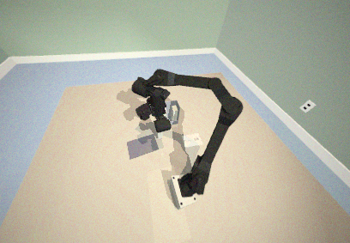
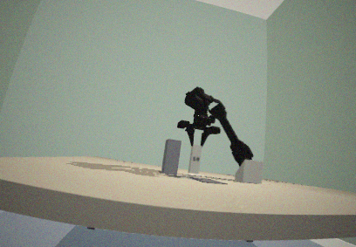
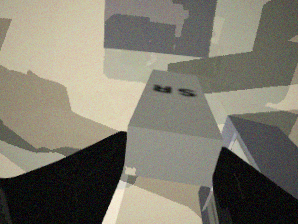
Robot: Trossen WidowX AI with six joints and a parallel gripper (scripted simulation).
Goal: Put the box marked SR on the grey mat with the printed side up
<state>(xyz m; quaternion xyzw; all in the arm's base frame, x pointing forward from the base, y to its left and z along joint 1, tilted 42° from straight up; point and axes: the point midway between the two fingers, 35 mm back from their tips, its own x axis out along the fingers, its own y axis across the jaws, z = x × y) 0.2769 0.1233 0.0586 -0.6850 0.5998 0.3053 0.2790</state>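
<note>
While the top view leaves it unclear what the fingers (image 1: 153,119) (image 2: 196,145) hold, it shows them near the grey mat (image 1: 142,147) (image 2: 210,181) (image 3: 195,40), with the bin (image 1: 178,112) (image 3: 262,142) on the mat's far side. From the exterior, they grip the upper end of the SR box (image 2: 195,160) (image 3: 172,115), upright near the mat; whether it touches the bench (image 2: 131,189) I can't tell. In the wrist view, its printed side faces toward the mat, not up.
</note>
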